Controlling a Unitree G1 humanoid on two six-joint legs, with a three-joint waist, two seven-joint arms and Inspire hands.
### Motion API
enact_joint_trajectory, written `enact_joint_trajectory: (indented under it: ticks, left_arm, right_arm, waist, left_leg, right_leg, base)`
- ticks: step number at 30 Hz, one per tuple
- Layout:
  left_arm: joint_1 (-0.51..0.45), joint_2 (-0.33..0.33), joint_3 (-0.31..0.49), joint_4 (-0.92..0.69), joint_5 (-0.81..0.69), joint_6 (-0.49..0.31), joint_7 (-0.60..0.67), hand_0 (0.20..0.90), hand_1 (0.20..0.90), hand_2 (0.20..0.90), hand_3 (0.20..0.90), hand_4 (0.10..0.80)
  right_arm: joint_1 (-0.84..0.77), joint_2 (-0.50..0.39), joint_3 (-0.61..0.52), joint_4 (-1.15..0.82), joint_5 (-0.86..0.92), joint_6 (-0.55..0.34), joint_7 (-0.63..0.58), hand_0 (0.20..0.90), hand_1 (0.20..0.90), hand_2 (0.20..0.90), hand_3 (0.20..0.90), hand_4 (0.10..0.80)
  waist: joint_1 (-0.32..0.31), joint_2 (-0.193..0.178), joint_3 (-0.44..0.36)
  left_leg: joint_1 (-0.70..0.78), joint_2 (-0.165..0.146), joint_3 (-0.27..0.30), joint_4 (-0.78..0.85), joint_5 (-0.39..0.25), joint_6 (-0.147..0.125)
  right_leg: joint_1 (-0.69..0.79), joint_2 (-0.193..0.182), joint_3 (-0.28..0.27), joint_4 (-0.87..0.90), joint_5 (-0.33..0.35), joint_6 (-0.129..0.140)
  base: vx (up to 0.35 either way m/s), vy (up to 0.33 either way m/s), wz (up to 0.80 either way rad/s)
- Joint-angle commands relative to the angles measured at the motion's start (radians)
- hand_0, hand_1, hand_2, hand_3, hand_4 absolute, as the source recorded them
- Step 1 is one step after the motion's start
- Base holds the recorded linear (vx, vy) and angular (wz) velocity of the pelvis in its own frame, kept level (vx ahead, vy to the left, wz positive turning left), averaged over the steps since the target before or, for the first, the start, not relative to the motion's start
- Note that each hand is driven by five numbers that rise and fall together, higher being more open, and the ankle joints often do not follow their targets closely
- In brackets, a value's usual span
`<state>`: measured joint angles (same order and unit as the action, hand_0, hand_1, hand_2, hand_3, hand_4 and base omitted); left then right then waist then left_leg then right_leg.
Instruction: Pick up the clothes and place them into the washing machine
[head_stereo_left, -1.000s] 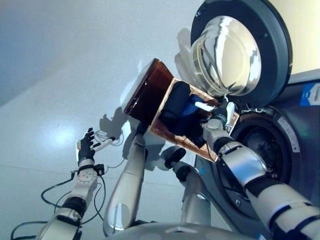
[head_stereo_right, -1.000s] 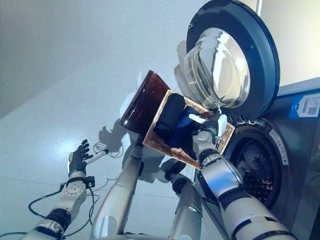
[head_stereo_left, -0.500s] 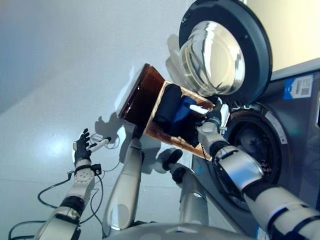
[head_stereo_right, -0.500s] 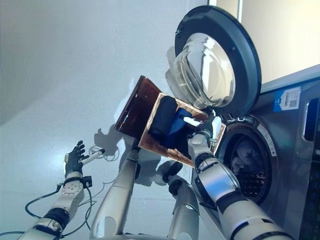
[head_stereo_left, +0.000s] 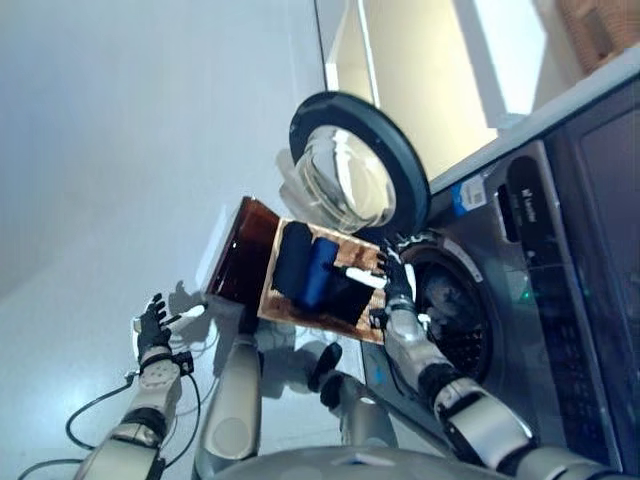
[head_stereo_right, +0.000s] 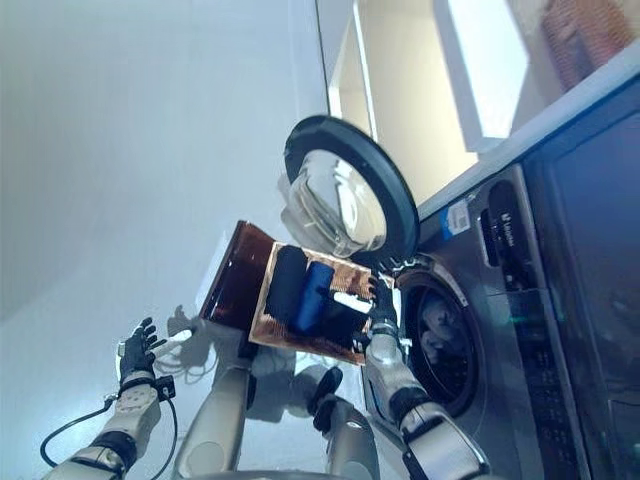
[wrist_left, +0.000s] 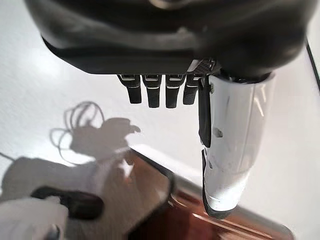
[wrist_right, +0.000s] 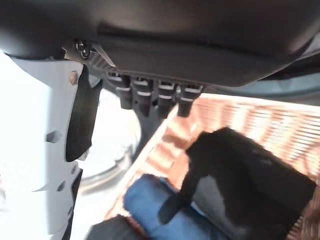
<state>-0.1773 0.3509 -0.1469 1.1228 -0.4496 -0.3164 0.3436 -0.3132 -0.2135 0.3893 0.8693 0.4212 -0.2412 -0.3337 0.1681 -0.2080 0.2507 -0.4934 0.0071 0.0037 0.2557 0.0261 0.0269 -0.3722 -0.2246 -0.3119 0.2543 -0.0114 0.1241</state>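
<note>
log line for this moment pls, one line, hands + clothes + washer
right hand: open, above basket | left hand: open, idle | clothes: black and blue, in basket | washing machine: door open

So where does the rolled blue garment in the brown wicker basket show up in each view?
Left eye view: rolled blue garment mid-frame, inside the brown wicker basket, below the round glass door.
Right eye view: same spot, beside the right hand.
Left wrist view: not in it.
Right wrist view: low, past the fingers.
Shared landmark: the basket.
</note>
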Motion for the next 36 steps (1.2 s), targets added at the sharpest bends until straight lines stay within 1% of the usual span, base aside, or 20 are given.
enact_joint_trajectory:
  ticks: [1,2,3,6,7,10,14,16,17,18,19,23,26,27,29,32,36]
  left_arm:
    - [0.055,0.013,0.046,0.034,-0.022,-0.072,-0.019,0.900,0.900,0.900,0.900,0.800]
    - [0.074,0.010,0.045,0.027,-0.023,-0.084,-0.031,0.900,0.900,0.900,0.900,0.800]
    - [0.080,0.009,0.048,0.023,-0.022,-0.085,-0.041,0.900,0.900,0.900,0.900,0.800]
    - [0.090,0.007,0.043,0.013,-0.021,-0.093,-0.048,0.900,0.900,0.900,0.900,0.800]
    - [0.096,0.006,0.044,0.001,-0.023,-0.092,-0.054,0.900,0.900,0.900,0.900,0.800]
    - [0.091,0.005,0.039,-0.011,-0.032,-0.101,-0.051,0.900,0.900,0.900,0.900,0.800]
    - [0.069,0.001,0.035,-0.003,-0.060,-0.108,-0.037,0.900,0.900,0.900,0.900,0.800]
    - [0.052,-0.001,0.033,-0.001,-0.072,-0.110,-0.030,0.900,0.900,0.900,0.900,0.800]
    - [0.041,0.000,0.037,0.014,-0.087,-0.111,-0.023,0.900,0.900,0.900,0.900,0.800]
    - [0.041,0.000,0.037,0.014,-0.087,-0.111,-0.023,0.900,0.900,0.900,0.900,0.800]
    - [0.024,0.004,0.032,0.036,-0.091,-0.113,-0.010,0.900,0.900,0.900,0.900,0.800]
    - [-0.013,0.023,0.028,0.067,-0.082,-0.107,0.013,0.900,0.900,0.900,0.900,0.800]
    - [-0.039,0.039,0.018,0.080,-0.061,-0.101,0.036,0.900,0.900,0.900,0.900,0.800]
    - [-0.046,0.040,0.011,0.080,-0.057,-0.104,0.046,0.900,0.900,0.900,0.900,0.800]
    - [-0.064,0.049,0.001,0.077,-0.045,-0.100,0.065,0.900,0.900,0.900,0.900,0.800]
    - [-0.083,0.054,-0.025,0.058,-0.026,-0.100,0.086,0.900,0.900,0.900,0.900,0.800]
    - [-0.105,0.063,-0.038,0.047,-0.014,-0.096,0.105,0.900,0.900,0.900,0.900,0.800]
  right_arm:
    - [0.020,-0.188,-0.039,-0.171,0.019,-0.106,0.087,0.900,0.900,0.900,0.900,0.800]
    - [0.056,-0.208,-0.058,-0.174,0.043,-0.112,0.127,0.900,0.900,0.900,0.900,0.800]
    - [0.064,-0.225,-0.054,-0.192,0.025,-0.109,0.134,0.900,0.900,0.900,0.900,0.800]
    - [0.067,-0.239,-0.058,-0.178,0.031,-0.104,0.158,0.900,0.900,0.900,0.900,0.800]
    - [0.058,-0.253,-0.047,-0.178,0.008,-0.098,0.153,0.900,0.900,0.900,0.900,0.800]
    - [0.024,-0.240,-0.034,-0.128,-0.004,-0.091,0.127,0.900,0.900,0.900,0.900,0.800]
    - [-0.063,-0.171,-0.031,-0.021,0.027,-0.095,0.067,0.900,0.900,0.900,0.900,0.800]
    - [-0.117,-0.141,-0.026,0.051,0.030,-0.095,0.019,0.900,0.900,0.900,0.900,0.800]
    - [-0.161,-0.120,-0.027,0.108,0.040,-0.094,-0.019,0.900,0.900,0.900,0.900,0.800]
    - [-0.161,-0.120,-0.027,0.108,0.040,-0.094,-0.019,0.900,0.900,0.900,0.900,0.800]
    - [-0.205,-0.094,-0.043,0.182,0.054,-0.095,-0.061,0.900,0.900,0.900,0.900,0.800]
    - [-0.318,-0.085,-0.080,0.343,0.083,-0.091,-0.138,0.900,0.900,0.900,0.900,0.800]
    - [-0.395,-0.072,-0.115,0.436,0.130,-0.089,-0.177,0.900,0.900,0.900,0.900,0.800]
    - [-0.417,-0.058,-0.138,0.458,0.166,-0.101,-0.191,0.900,0.900,0.900,0.900,0.800]
    - [-0.476,-0.069,-0.158,0.515,0.188,-0.095,-0.225,0.900,0.900,0.900,0.900,0.800]
    - [-0.543,-0.068,-0.191,0.569,0.262,-0.100,-0.239,0.900,0.900,0.900,0.900,0.800]
    - [-0.588,-0.056,-0.194,0.601,0.284,-0.096,-0.253,0.900,0.900,0.900,0.900,0.800]
  waist:
    - [-0.028,0.051,-0.038]
    - [-0.034,0.057,-0.048]
    - [-0.036,0.058,-0.052]
    - [-0.039,0.061,-0.051]
    - [-0.038,0.060,-0.051]
    - [-0.036,0.057,-0.043]
    - [-0.021,0.047,-0.011]
    - [-0.008,0.037,0.015]
    - [0.000,0.027,0.032]
    - [0.000,0.027,0.032]
    - [0.007,0.019,0.052]
    - [0.026,0.011,0.076]
    - [0.042,0.007,0.090]
    - [0.048,0.003,0.096]
    - [0.063,0.005,0.113]
    - [0.086,0.009,0.138]
    - [0.098,0.007,0.157]
  left_leg:
    - [0.035,-0.016,0.005,-0.092,0.005,-0.055]
    - [0.056,-0.015,0.006,-0.097,0.002,-0.055]
    - [0.060,-0.015,0.006,-0.094,0.000,-0.055]
    - [0.064,-0.015,0.008,-0.087,-0.003,-0.053]
    - [0.062,-0.014,0.008,-0.084,-0.003,-0.054]
    - [0.045,-0.012,0.007,-0.079,0.001,-0.055]
    - [-0.001,-0.008,0.000,-0.062,0.005,-0.057]
    - [-0.041,-0.007,-0.004,-0.037,0.004,-0.060]
    - [-0.062,-0.005,-0.013,-0.007,-0.032,-0.068]
    - [-0.063,-0.005,-0.013,-0.007,-0.032,-0.068]
    - [-0.103,0.000,-0.017,0.026,-0.041,-0.069]
    - [-0.179,0.001,-0.024,0.086,-0.060,-0.071]
    - [-0.218,0.003,-0.029,0.103,-0.066,-0.072]
    - [-0.228,0.003,-0.032,0.104,-0.067,-0.072]
    - [-0.255,0.002,-0.036,0.115,-0.069,-0.073]
    - [-0.287,-0.002,-0.046,0.139,-0.078,-0.071]
    - [-0.310,-0.002,-0.048,0.156,-0.085,-0.071]
  right_leg:
    - [0.038,0.027,-0.028,-0.019,-0.023,-0.022]
    - [0.048,0.025,-0.025,-0.021,-0.023,-0.021]
    - [0.051,0.023,-0.023,-0.019,-0.025,-0.021]
    - [0.052,0.021,-0.016,-0.017,-0.024,-0.022]
    - [0.051,0.021,-0.015,-0.018,-0.024,-0.022]
    - [0.033,0.022,-0.013,-0.019,-0.019,-0.025]
    - [-0.013,0.024,-0.016,-0.003,-0.020,-0.033]
    - [-0.040,0.023,-0.020,0.012,-0.023,-0.039]
    - [-0.058,0.025,-0.013,0.040,-0.054,-0.035]
    - [-0.058,0.024,-0.013,0.041,-0.054,-0.035]
    - [-0.085,0.022,-0.016,0.066,-0.060,-0.039]
    - [-0.139,0.021,-0.025,0.110,-0.071,-0.046]
    - [-0.170,0.018,-0.033,0.127,-0.075,-0.046]
    - [-0.179,0.019,-0.034,0.128,-0.075,-0.045]
    - [-0.194,0.019,-0.041,0.140,-0.078,-0.044]
    - [-0.219,0.020,-0.045,0.163,-0.089,-0.049]
    - [-0.233,0.020,-0.049,0.172,-0.091,-0.049]
  base:
    - [0.059,0.008,-0.14]
    - [0.054,-0.006,-0.12]
    - [0.039,0.000,-0.14]
    - [0.001,-0.002,-0.07]
    - [-0.042,-0.010,-0.01]
    - [-0.070,-0.016,-0.02]
    - [-0.066,-0.031,0.00]
    - [-0.040,-0.065,0.03]
    - [0.038,-0.062,0.07]
    - [0.035,-0.062,0.13]
    - [-0.034,-0.020,0.12]
    - [-0.024,0.001,0.10]
    - [0.011,0.002,0.15]
    - [0.008,0.000,0.11]
    - [0.001,0.002,0.08]
    - [0.016,0.012,0.15]
    - [0.005,-0.001,0.04]
